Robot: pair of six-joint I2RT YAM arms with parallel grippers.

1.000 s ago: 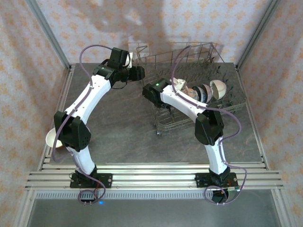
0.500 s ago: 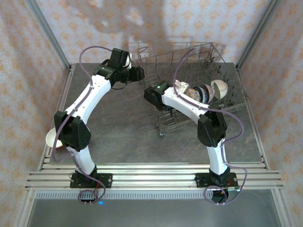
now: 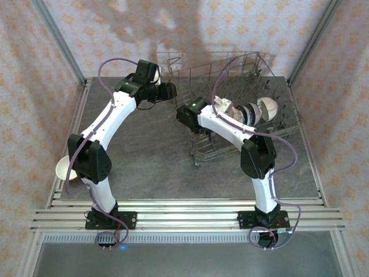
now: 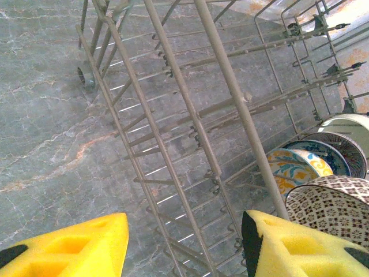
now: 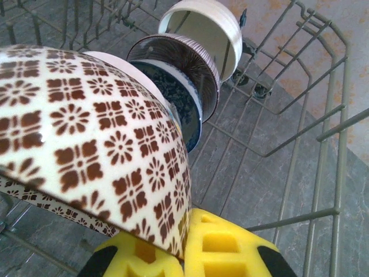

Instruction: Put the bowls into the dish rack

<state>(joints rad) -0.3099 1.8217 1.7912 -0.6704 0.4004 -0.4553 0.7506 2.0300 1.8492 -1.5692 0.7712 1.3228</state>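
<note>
The wire dish rack (image 3: 202, 147) stands at the back right of the table. My right gripper (image 5: 184, 245) is shut on the rim of a cream bowl with a brown flower pattern (image 5: 86, 133), held on edge inside the rack (image 5: 323, 144). Behind it stand a dark blue bowl (image 5: 181, 104), a dark striped bowl (image 5: 184, 55) and a cream ribbed bowl (image 5: 202, 20). My left gripper (image 4: 184, 248) is open with nothing between its fingers, above the rack's left wall (image 4: 190, 115). From there I see the brown-patterned bowl (image 4: 331, 205) and a yellow and teal bowl (image 4: 291, 170).
One more cream bowl (image 3: 62, 168) sits at the table's left edge, partly hidden behind the left arm. The grey stone tabletop (image 3: 150, 150) lies between the arms. Metal frame posts (image 3: 60, 43) and patterned walls close in the back and sides.
My right gripper has edged a little toward the back right with its bowl, and the row of bowls shifted slightly with it. The left arm has barely moved.
</note>
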